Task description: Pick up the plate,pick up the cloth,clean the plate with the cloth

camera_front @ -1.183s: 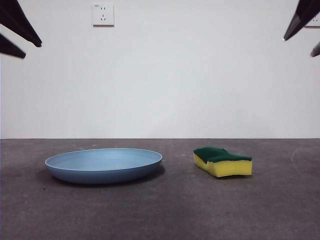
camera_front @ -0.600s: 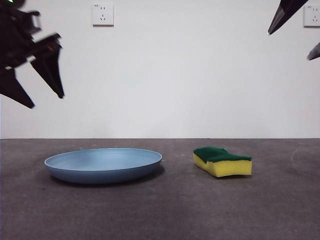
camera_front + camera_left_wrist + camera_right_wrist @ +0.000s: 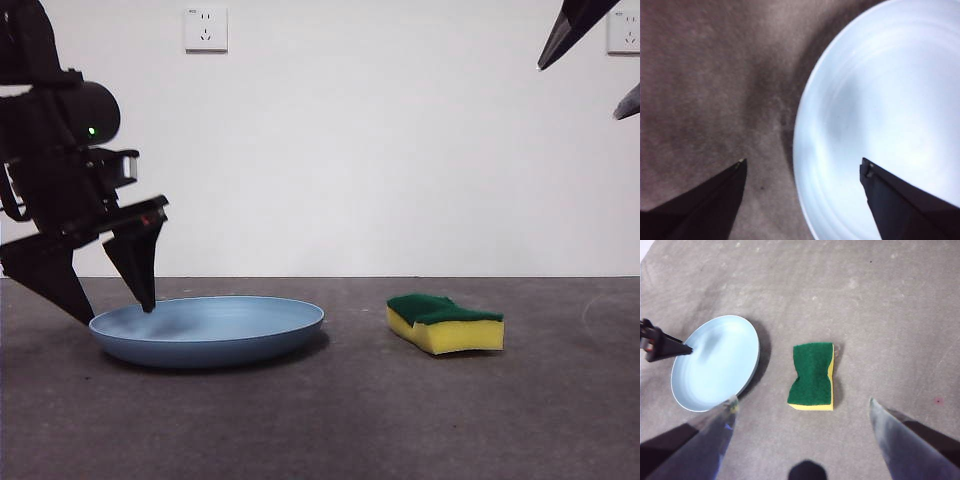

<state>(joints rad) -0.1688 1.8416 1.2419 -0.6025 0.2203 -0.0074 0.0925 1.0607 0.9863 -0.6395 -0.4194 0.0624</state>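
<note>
1. Grey counter (image 3: 330,420), matte w/ faint scuffs; white wall (image 3: 380,150) behind it, w/ socket (image 3: 206,29) high on it and part of a 2nd one at the frame's upper right edge.
2. Plate (image 3: 230,330): light blue, round, shallow. Lies flat on counter, front-view left of centre. Inside is bare.
3. Sponge (image 3: 445,322): yellow block, dark green scour layer facing up, wavy edges. Flat on counter, beside plate, clear gap between; not touching.
4. Left end effector (image 3: 108,300): low at plate's outer edge, the side away from sponge. Released, jaws spread wide. One jaw is over plate interior, just inside rim; other jaw is outside rim, over bare counter. Rim runs between the two jaws (left wrist view confirms: plate (image 3: 880,120), left end effector (image 3: 802,167)). Contact of tips w/ plate or counter: cannot tell.
5. Green LED lit on left arm body, front view.
6. Right end effector (image 3: 802,407): high above counter, well apart from all items; shows only as dark tips at top right corner in front view. Released, jaws wide apart, nothing between them.
7. Right wrist view, from above: sponge (image 3: 813,375) sits nearly centred between the jaws' lines, far below. Plate (image 3: 722,367) off to one side, w/ the left arm's inner jaw tip over its far edge.
</note>
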